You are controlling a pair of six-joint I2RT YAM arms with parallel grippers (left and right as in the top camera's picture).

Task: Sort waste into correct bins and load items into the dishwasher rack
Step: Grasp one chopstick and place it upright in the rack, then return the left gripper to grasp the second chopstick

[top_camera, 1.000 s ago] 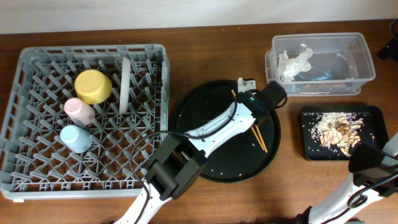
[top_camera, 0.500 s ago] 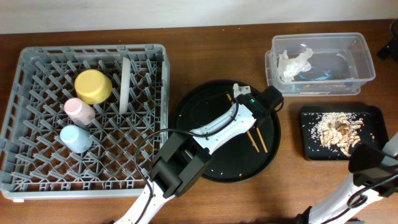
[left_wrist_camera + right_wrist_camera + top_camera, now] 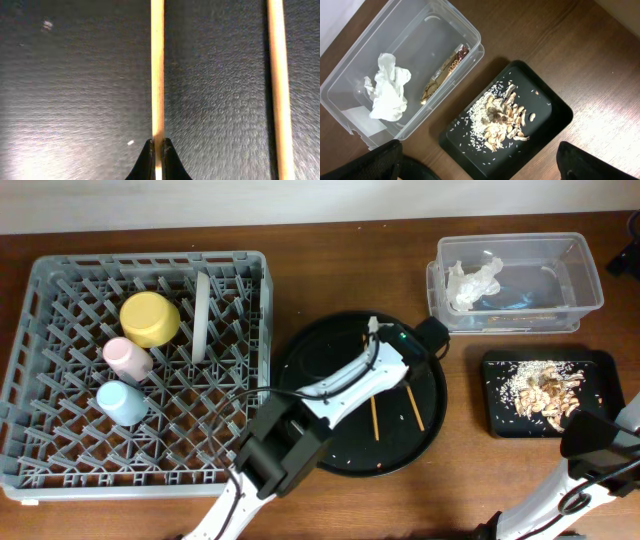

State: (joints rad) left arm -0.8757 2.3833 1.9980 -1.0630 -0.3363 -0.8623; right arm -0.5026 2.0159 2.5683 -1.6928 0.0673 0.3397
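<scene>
Even bright light, sharp, soft glare

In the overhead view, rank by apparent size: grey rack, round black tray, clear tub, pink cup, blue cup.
1. grey rack
2. round black tray
3. clear tub
4. pink cup and blue cup: too alike to rank

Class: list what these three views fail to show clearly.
Left wrist view: both chopsticks run off the frame edges; ends unseen.
Overhead: the left gripper is hidden under its own arm.
Overhead: the plate stands on edge; faces unseen.
Right wrist view: the wrapper print is too small to read.
</scene>
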